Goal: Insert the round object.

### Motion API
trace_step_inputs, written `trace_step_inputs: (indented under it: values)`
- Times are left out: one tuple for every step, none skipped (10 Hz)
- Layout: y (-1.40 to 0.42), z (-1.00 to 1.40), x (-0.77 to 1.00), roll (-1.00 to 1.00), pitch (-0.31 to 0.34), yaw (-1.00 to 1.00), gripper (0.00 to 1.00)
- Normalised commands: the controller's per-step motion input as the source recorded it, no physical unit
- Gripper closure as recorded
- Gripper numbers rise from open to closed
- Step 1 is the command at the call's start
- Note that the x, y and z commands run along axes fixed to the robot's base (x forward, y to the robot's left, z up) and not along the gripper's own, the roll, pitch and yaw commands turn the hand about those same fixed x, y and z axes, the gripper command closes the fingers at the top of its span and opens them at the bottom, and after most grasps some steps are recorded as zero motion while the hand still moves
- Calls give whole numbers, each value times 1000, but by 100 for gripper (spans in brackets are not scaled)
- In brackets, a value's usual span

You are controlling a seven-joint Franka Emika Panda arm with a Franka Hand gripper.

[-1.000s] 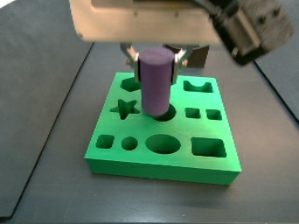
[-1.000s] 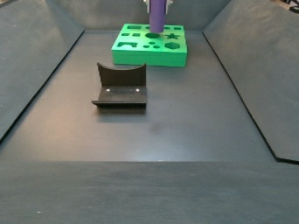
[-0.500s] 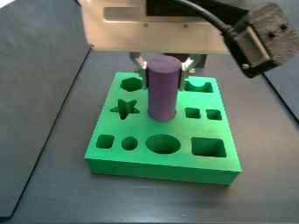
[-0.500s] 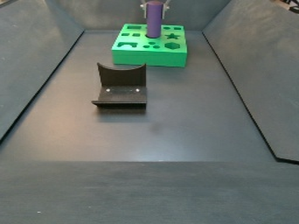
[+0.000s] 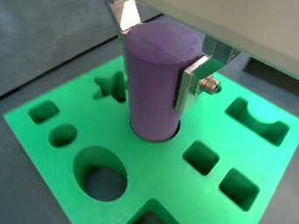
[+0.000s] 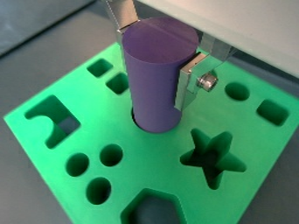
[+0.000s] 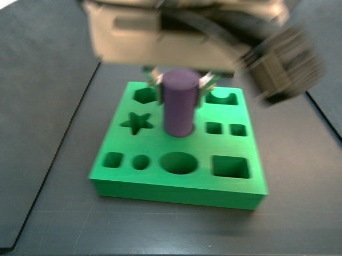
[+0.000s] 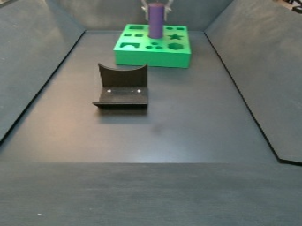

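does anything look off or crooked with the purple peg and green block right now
Nothing stands out. The purple peg stands upright with its base in the green block's round hole, the gripper at its top with a finger on its side. The fixture sits apart on the floor.

Your desk is dark and matte. Directly on it: green block at the far end, fixture near it. Pincer hangs over the block.

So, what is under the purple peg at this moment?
The purple peg stands upright in a round hole of the green block, with the gripper fingers beside its top. The peg covers the hole's inside, so its depth cannot be seen.
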Motion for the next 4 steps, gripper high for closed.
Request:
trace_step_inputs:
  values:
    - [-80,-751,0,-11,-94,0,100]
    - [-83,-574,11,-223,-83,-86,100]
    - [0,-314,26,-177,-94,0,100]
    - [-43,-3,0,40,0,0,100]
